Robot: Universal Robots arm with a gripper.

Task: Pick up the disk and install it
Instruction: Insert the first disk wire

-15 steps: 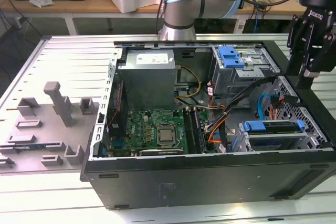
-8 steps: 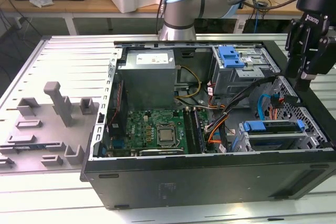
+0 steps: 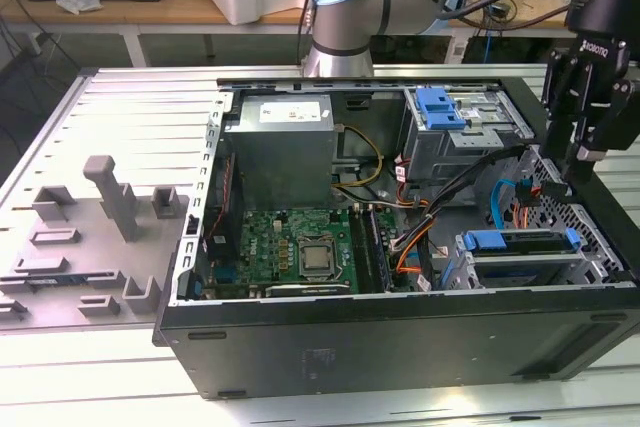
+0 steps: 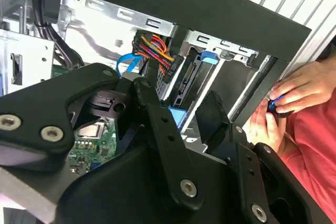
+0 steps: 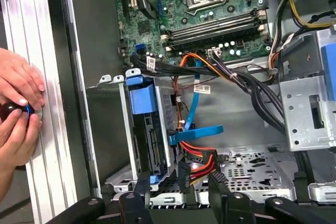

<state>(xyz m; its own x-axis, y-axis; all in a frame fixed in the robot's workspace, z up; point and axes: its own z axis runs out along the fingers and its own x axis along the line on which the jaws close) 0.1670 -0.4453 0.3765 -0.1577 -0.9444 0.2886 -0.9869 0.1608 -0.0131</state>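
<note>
Exterior view | gripper (image 3: 575, 155) spread, holding nothing | disk (image 3: 520, 241) close below it, standing on edge inside drive cage (image 3: 500, 272) (blue frame uppermost) | judged: pick-up and seating done, little left.

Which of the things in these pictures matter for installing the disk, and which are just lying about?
Job: disk, standing in the drive cage; gripper, open, close by.
Lying about: grey fixtures on the table; motherboard; power supply; a person's hands beside the case.
</note>
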